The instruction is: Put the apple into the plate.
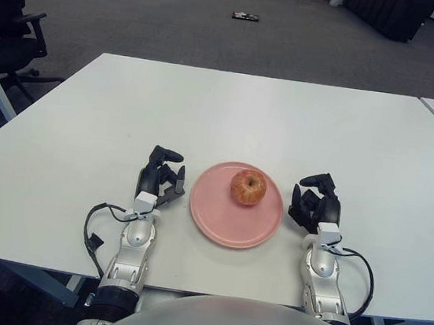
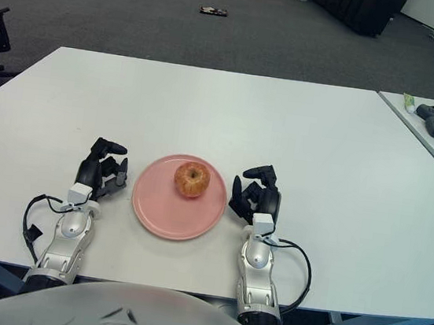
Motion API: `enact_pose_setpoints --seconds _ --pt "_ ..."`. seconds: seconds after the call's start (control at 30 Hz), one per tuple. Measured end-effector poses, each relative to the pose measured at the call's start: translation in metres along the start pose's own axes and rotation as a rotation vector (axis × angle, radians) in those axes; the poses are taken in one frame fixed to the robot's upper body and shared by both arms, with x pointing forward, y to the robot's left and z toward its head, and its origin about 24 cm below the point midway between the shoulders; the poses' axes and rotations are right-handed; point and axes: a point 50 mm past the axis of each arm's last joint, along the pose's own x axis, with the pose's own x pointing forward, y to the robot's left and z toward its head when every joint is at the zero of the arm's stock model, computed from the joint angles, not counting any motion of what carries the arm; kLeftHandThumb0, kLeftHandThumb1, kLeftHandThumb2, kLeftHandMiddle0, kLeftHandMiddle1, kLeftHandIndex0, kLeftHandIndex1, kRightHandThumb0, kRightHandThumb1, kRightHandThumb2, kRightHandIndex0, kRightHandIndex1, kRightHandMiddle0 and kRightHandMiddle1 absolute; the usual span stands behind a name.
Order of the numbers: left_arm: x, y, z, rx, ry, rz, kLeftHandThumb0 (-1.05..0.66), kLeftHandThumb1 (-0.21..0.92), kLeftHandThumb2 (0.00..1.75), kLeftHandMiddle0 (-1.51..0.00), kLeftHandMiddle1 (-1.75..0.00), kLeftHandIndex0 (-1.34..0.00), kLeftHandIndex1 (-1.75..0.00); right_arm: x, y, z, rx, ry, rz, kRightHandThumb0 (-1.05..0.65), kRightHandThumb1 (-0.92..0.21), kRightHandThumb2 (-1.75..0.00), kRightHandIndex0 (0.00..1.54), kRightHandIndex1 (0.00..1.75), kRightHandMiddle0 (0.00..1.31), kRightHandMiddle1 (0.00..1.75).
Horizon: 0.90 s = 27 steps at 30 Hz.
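**Open table beyond the plate, tight flanks beside it**

We see the white table (image 1: pixel 255 112) bare across its whole far half, so a hand could pass freely there. Nearer us, the pink plate (image 1: pixel 217 224) sits at the centre with the apple (image 1: pixel 248 187) standing on its far part, the one raised obstacle. Our left hand (image 1: pixel 159 181) shows just beside the plate's left rim, our right hand (image 1: pixel 313 207) just beside its right rim, leaving only narrow gaps on both sides. Loose cables (image 1: pixel 98 231) loop beside each forearm near the table's front edge.
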Motion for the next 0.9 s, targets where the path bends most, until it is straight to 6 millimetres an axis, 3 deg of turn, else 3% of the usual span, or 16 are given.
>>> enact_pose_setpoints --seconds 0.9 --pt "-0.0004 -0.0004 0.0002 0.012 -0.006 0.009 -0.4 0.59 0.98 -0.84 -1.75 -0.4 -1.75 -0.0018 -0.0021 0.0003 -0.011 -0.002 0.003 -0.4 -0.59 -0.99 0.98 1.75 0.41 1.75"
